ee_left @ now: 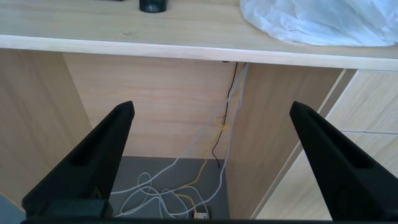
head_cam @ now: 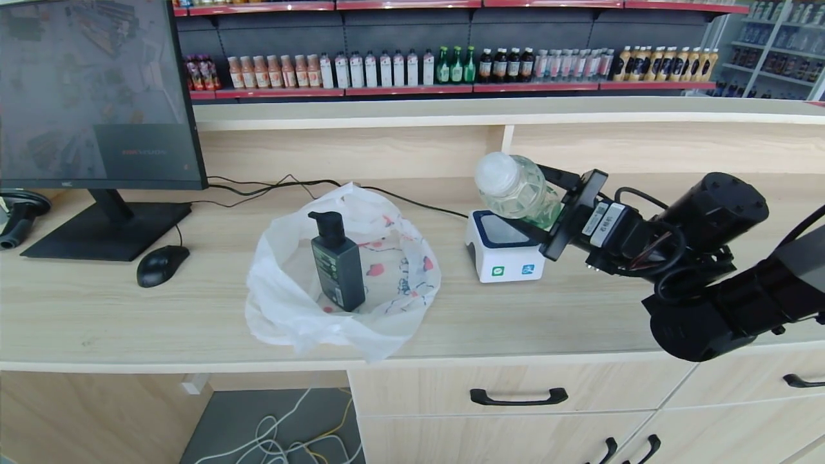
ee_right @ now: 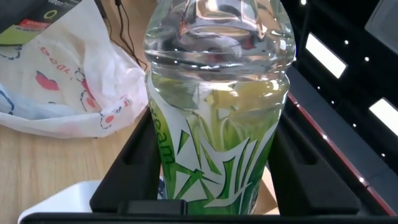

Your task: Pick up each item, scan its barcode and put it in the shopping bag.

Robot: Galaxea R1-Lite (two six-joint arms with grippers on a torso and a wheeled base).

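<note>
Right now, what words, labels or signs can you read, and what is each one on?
Bottle in the right gripper: white letters on its green label, partly hidden; no whole word reads.
Monitor: small red logo, too faint to read surely.
Scanner: one green and one blue icon, no words.
Pump bottle in the shopping bag: label print too small.

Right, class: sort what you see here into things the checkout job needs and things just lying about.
Job: clear bottle in the right gripper, barcode scanner, shopping bag, pump bottle inside it.
Lying about: monitor, mouse, cables, shelved drinks.
</note>
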